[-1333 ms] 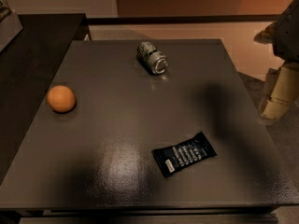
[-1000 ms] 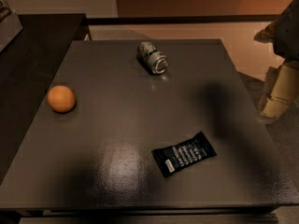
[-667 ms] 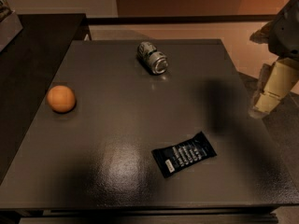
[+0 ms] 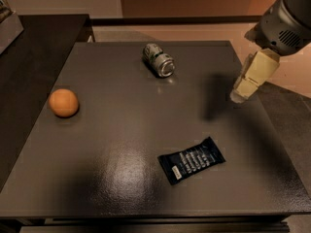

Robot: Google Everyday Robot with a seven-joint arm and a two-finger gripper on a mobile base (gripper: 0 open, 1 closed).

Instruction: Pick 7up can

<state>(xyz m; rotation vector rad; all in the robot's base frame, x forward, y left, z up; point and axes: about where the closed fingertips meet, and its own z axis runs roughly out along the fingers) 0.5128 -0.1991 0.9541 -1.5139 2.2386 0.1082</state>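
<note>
Only the end effector [image 4: 241,92] has moved since a moment ago, swinging inward from the right to hang above the table's [image 4: 121,135] right edge. The 7up can [image 4: 158,60] lies on its side near the far edge, its shiny round end facing the near right, well apart from the end effector. That is fully open. An orange fruit [image 4: 63,102] sits at the left, a black wrapper [image 4: 191,160] towards the front.
</note>
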